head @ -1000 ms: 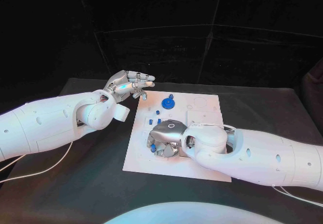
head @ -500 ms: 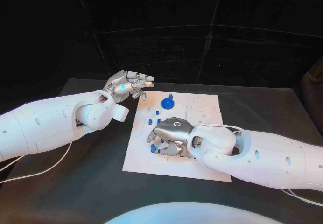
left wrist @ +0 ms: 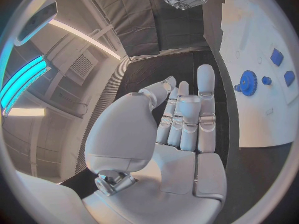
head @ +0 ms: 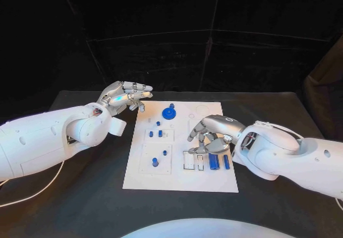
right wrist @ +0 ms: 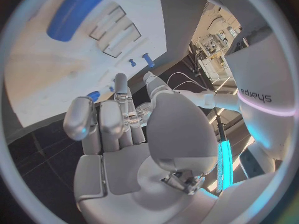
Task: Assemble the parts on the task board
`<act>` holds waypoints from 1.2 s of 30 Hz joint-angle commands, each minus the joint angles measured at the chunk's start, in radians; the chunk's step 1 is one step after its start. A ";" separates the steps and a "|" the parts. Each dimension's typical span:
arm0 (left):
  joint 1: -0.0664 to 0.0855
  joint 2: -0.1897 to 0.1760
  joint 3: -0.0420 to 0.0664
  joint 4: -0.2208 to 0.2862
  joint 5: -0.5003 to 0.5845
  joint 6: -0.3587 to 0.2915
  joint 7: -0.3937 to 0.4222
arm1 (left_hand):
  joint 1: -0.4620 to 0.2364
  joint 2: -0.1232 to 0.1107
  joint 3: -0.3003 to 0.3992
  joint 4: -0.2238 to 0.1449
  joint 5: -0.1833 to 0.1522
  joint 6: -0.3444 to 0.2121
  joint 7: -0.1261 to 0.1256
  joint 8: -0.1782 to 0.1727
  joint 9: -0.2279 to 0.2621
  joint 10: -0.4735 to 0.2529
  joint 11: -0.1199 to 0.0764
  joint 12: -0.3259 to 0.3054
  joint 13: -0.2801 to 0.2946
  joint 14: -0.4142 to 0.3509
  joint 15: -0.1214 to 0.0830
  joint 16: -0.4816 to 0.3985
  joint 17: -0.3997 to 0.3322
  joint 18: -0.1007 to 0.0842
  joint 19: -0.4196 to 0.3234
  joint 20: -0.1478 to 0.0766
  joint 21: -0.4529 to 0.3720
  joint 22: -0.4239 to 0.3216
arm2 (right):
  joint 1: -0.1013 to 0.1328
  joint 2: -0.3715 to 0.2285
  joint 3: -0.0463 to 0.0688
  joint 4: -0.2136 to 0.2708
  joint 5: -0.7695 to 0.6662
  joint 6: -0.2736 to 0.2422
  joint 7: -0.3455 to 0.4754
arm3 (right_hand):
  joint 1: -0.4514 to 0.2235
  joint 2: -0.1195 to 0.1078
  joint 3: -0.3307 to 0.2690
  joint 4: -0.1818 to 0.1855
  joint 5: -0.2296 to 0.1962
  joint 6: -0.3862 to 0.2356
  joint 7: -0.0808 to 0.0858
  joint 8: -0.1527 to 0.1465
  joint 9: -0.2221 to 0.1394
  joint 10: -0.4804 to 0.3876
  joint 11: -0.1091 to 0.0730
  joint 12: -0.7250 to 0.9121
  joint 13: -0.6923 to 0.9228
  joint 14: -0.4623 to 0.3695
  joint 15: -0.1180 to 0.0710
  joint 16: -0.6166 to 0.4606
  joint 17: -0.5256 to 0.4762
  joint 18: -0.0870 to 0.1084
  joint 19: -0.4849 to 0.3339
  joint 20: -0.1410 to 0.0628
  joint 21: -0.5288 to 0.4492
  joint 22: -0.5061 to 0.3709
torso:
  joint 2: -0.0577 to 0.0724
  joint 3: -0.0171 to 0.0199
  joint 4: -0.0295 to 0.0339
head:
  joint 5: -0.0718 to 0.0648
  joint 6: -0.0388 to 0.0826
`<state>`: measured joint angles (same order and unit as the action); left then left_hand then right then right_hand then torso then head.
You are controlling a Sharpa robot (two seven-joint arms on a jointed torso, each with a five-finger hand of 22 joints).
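The white task board [head: 214, 179] lies in the middle of the black table. On it stand a blue gear [head: 168, 113], several small blue pegs [head: 155, 134] and two blue bars [head: 213, 161] in slots near its right edge. My right hand [head: 211, 134] hovers over the board's right half, just beyond the bars, fingers bent downward with nothing in them. In the right wrist view my right hand [right wrist: 118, 129] reaches over the board [right wrist: 50, 74], with a blue bar [right wrist: 74, 12] farther off. My left hand [head: 125, 96] hangs by the board's far left corner, empty. The left wrist view shows the gear [left wrist: 248, 82] beyond my left hand [left wrist: 181, 119].
Black table [head: 85, 198] surrounds the board on all sides, with dark walls behind. A white cable [head: 35, 191] trails under my left arm. Empty slots [head: 190, 161] sit left of the bars.
The camera has shifted. My right hand has left the board's near-left part and moved to its right half. My left hand holds its place.
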<state>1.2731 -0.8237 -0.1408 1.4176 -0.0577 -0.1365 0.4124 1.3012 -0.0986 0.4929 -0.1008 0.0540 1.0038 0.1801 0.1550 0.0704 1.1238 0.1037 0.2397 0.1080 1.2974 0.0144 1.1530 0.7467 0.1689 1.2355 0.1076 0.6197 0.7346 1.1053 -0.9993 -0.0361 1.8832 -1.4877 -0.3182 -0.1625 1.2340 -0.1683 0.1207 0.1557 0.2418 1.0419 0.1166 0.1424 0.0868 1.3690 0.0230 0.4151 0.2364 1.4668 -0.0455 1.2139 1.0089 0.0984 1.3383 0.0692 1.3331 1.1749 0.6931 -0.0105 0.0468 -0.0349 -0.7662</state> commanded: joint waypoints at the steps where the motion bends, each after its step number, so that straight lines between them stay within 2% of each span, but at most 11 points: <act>1: 0.001 0.001 0.000 0.004 0.003 0.012 0.002 | -0.001 0.006 -0.006 -0.002 -0.001 -0.004 0.001 -0.006 -0.002 -0.009 -0.002 0.003 0.001 -0.009 0.000 -0.003 -0.001 0.013 -0.007 0.002 -0.007 -0.002 | 0.003 -0.046 0.001 0.022 0.164 0.000 -0.139 | -0.005 0.008 -0.053 0.022 0.001 0.002 -0.013 0.026 0.005 0.009 -0.007 0.097 0.101 0.038 -0.007 0.057 0.076 -0.024 0.035 -0.011 0.041 0.060 | -0.001 -0.0027 -0.0074 | -0.009 0.004; 3: 0.001 0.002 0.000 0.004 0.003 0.012 0.002 | -0.001 0.006 -0.006 -0.002 -0.001 -0.004 0.001 -0.006 -0.002 -0.009 -0.002 0.003 0.001 -0.009 0.000 -0.003 -0.001 0.013 -0.007 0.002 -0.007 -0.002 | 0.004 -0.073 0.001 0.033 0.155 0.017 -0.195 | 0.009 0.025 -0.109 0.048 0.018 -0.006 -0.012 0.056 0.013 -0.022 -0.013 0.255 0.290 0.039 -0.014 0.087 0.115 -0.031 0.045 -0.011 0.058 0.086 | -0.001 -0.0015 -0.0085 | -0.012 0.005; 4: 0.001 0.002 0.000 0.005 0.003 0.012 0.002 | -0.001 0.006 -0.006 -0.002 -0.001 -0.004 0.001 -0.006 -0.002 -0.009 -0.002 0.003 0.001 -0.009 0.000 -0.003 -0.001 0.013 -0.007 0.002 -0.007 -0.002 | 0.004 -0.079 0.001 0.037 0.149 0.022 -0.215 | 0.008 0.032 -0.115 0.055 0.020 -0.008 -0.016 0.061 0.015 -0.024 -0.008 0.284 0.326 0.038 -0.009 0.091 0.120 -0.030 0.046 -0.014 0.060 0.090 | -0.001 -0.0014 -0.0090 | -0.014 0.006; 7: 0.001 0.003 0.000 0.005 0.003 0.013 0.002 | -0.001 0.006 -0.006 -0.002 -0.001 -0.004 0.001 -0.006 -0.002 -0.009 -0.002 0.003 0.001 -0.009 0.000 -0.003 -0.001 0.013 -0.007 0.002 -0.007 -0.002 | 0.003 -0.105 0.000 0.053 0.095 0.049 -0.301 | 0.017 0.047 -0.159 0.085 0.070 -0.014 -0.018 0.089 0.030 -0.043 -0.010 0.387 0.460 0.038 -0.013 0.105 0.138 -0.033 0.050 -0.010 0.070 0.106 | -0.001 -0.0002 -0.0112 | -0.015 0.006; 10: 0.001 0.002 0.000 0.006 0.003 0.012 0.001 | -0.001 0.006 -0.006 -0.002 -0.001 -0.004 0.001 -0.006 -0.002 -0.009 -0.002 0.003 0.001 -0.009 0.000 -0.003 -0.001 0.013 -0.007 0.002 -0.007 -0.002 | 0.003 -0.122 -0.001 0.061 0.060 0.075 -0.349 | 0.010 0.059 -0.199 0.124 0.070 -0.020 -0.020 0.110 0.045 -0.054 -0.009 0.431 0.529 0.037 -0.010 0.110 0.144 -0.033 0.050 -0.011 0.074 0.111 | -0.002 -0.0022 -0.0087 | -0.020 0.006; 12: 0.001 0.001 0.000 0.006 0.003 0.012 0.001 | -0.001 0.006 -0.006 -0.002 -0.001 -0.004 0.001 -0.006 -0.002 -0.009 -0.002 0.003 0.001 -0.009 0.000 -0.003 -0.001 0.013 -0.007 0.002 -0.007 -0.002 | 0.002 -0.130 -0.002 0.064 0.042 0.088 -0.373 | -0.009 0.065 -0.219 0.134 0.066 -0.023 -0.021 0.119 0.052 -0.053 -0.008 0.454 0.563 0.037 -0.008 0.111 0.146 -0.033 0.049 -0.011 0.074 0.112 | -0.002 -0.0029 -0.0082 | -0.024 0.006; 17: 0.001 -0.001 0.000 0.007 0.003 0.013 0.001 | -0.002 0.006 -0.007 -0.002 -0.001 -0.006 0.002 -0.006 -0.002 -0.011 -0.001 0.005 0.001 -0.010 0.000 -0.003 -0.001 0.013 -0.007 0.003 -0.008 -0.002 | -0.004 -0.133 -0.006 0.067 0.016 0.105 -0.391 | -0.048 0.069 -0.260 0.137 0.039 -0.028 -0.022 0.138 0.070 -0.065 -0.008 0.461 0.591 0.035 -0.008 0.109 0.144 -0.032 0.045 -0.010 0.072 0.110 | -0.001 -0.0017 -0.0082 | -0.029 0.006; 21: 0.001 -0.002 -0.001 0.007 0.003 0.012 0.001 | -0.002 0.006 -0.007 -0.002 -0.001 -0.006 0.002 -0.006 -0.002 -0.011 -0.001 0.005 0.001 -0.010 0.000 -0.003 -0.001 0.013 -0.007 0.003 -0.008 -0.002 | -0.009 -0.127 -0.009 0.064 -0.002 0.122 -0.395 | -0.059 0.071 -0.271 0.137 0.035 -0.027 -0.024 0.150 0.081 -0.064 -0.009 0.470 0.610 0.037 -0.009 0.114 0.153 -0.033 0.047 -0.010 0.075 0.115 | -0.001 -0.0020 -0.0082 | -0.031 0.005; 26: 0.001 -0.004 -0.001 0.006 0.003 0.013 0.001 | -0.002 0.006 -0.007 -0.002 -0.001 -0.006 0.002 -0.006 -0.002 -0.011 -0.001 0.005 0.001 -0.010 0.000 -0.003 -0.001 0.013 -0.007 0.003 -0.008 -0.002 | -0.021 -0.111 -0.012 0.054 -0.016 0.144 -0.401 | -0.069 0.075 -0.285 0.138 0.066 -0.031 -0.026 0.166 0.100 -0.064 -0.011 0.480 0.635 0.041 -0.011 0.131 0.178 -0.036 0.055 -0.012 0.083 0.128 | 0.000 -0.0014 -0.0097 | -0.029 -0.002; 29: 0.001 -0.005 -0.001 0.006 0.003 0.013 0.000 | -0.002 0.006 -0.007 -0.002 -0.001 -0.006 0.002 -0.006 -0.002 -0.011 -0.001 0.005 0.001 -0.010 0.000 -0.003 -0.001 0.013 -0.007 0.003 -0.008 -0.002 | -0.026 -0.101 -0.015 0.048 -0.018 0.154 -0.403 | -0.081 0.073 -0.292 0.138 0.068 -0.034 -0.026 0.172 0.108 -0.064 -0.011 0.481 0.643 0.041 -0.011 0.132 0.179 -0.035 0.054 -0.012 0.083 0.128 | 0.000 -0.0008 -0.0093 | -0.028 -0.003; 36: 0.001 -0.007 -0.001 0.006 0.003 0.014 0.000 | -0.002 0.006 -0.007 -0.002 -0.001 -0.006 0.002 -0.006 -0.002 -0.011 -0.001 0.005 0.001 -0.010 0.000 -0.003 -0.001 0.013 -0.007 0.003 -0.008 -0.002 | -0.040 -0.073 -0.020 0.024 -0.037 0.171 -0.404 | -0.103 0.065 -0.301 0.139 0.069 -0.037 -0.028 0.182 0.121 -0.059 -0.012 0.495 0.667 0.041 -0.011 0.135 0.184 -0.036 0.054 -0.012 0.084 0.130 | -0.001 -0.0021 -0.0077 | -0.030 -0.006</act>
<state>1.2732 -0.8298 -0.1426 1.4214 -0.0577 -0.1340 0.4091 1.3012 -0.0986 0.4929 -0.1008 0.0540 1.0039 0.1801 0.1551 0.0698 1.1202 0.1001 0.2397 0.1079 1.2974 0.0143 1.1530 0.7469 0.1688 1.2355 0.1076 0.6157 0.7340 1.0671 -1.0771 -0.0558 1.9112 -1.4968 -0.1770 -0.5573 1.1404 -0.1011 -0.1743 0.2946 0.3055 1.0123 0.0884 0.3213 0.2063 1.3110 0.0161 0.9060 0.9006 1.4650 -0.0540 1.3448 1.1921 0.0693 1.3851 0.0570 1.4123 1.3034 0.6928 -0.0121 0.0381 -0.0648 -0.7713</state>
